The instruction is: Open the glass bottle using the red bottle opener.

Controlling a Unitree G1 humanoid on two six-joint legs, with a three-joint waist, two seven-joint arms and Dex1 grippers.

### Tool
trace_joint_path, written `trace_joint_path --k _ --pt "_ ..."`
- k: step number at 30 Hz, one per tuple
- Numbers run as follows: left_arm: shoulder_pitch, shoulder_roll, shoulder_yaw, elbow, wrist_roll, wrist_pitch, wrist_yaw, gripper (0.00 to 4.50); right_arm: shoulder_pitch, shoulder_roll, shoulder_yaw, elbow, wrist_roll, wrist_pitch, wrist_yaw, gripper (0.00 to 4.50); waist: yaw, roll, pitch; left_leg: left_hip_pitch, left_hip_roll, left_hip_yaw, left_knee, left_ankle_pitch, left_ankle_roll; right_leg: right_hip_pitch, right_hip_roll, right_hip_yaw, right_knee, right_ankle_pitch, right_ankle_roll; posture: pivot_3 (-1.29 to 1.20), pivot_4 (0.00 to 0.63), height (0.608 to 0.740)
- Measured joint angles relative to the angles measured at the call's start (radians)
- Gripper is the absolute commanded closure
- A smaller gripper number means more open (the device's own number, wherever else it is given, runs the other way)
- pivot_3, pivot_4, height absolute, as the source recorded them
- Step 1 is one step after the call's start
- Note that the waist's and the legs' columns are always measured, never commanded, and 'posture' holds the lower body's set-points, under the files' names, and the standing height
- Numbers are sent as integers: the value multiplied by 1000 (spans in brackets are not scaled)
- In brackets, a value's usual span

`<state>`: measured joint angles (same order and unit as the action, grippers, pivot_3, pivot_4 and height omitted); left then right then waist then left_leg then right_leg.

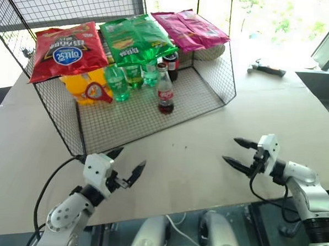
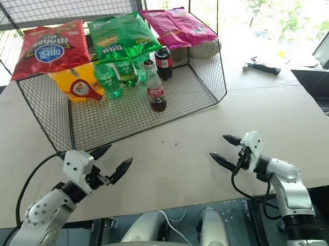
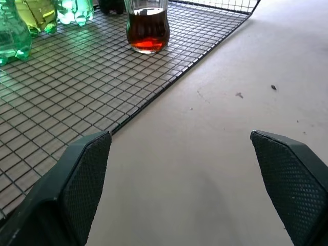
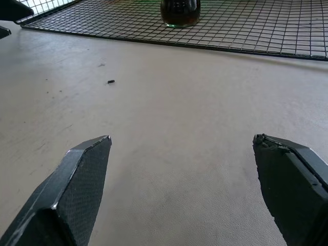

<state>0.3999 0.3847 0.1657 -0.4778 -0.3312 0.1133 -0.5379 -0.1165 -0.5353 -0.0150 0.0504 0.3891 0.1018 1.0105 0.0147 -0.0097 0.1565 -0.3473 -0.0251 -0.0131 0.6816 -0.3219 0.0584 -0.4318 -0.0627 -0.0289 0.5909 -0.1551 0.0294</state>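
Glass bottle (image 1: 165,93): upright on the wire floor of the mesh rack (image 1: 210,95), near its open front edge, dark liquid at the bottom.
Neighbours: green bottles (image 1: 118,83) just behind it to the left, a dark red-labelled bottle (image 1: 171,65) behind it.
Snack bags (image 1: 66,49): 3 lying across the rack's top.
Left gripper (image 1: 126,168): fingers spread wide, empty, above the table (image 1: 196,157) in front of the rack.
Right gripper (image 1: 236,153): fingers spread wide, empty, above the table, well apart from the bottle.
Hammer (image 1: 266,68): on the table's far right.
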Motion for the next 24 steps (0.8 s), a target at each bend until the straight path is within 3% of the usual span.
trace_joint_path --k 8,15,24 --pt "-160 -61 36 48 15 -27 107 0 -9 52 18 -160 26 57 -47 61 0 0 0 0 0 0 0 0 0 0 0 0 0 1 -2 0 150 735" --pt "-365 -98 112 138 58 -32 281 0 -38 97 40 -401 199 279 -133 61 1 -1 0 -1 -2 -2 0 1 -1 0 0 -1 0 2 -2 0 150 735" --pt "-511 -95 132 244 115 -39 362 0 -76 110 46 -466 260 365 -188 61 1 -1 0 -2 -4 -4 0 3 -5 0 -1 -2 0 4 2 0 150 735"
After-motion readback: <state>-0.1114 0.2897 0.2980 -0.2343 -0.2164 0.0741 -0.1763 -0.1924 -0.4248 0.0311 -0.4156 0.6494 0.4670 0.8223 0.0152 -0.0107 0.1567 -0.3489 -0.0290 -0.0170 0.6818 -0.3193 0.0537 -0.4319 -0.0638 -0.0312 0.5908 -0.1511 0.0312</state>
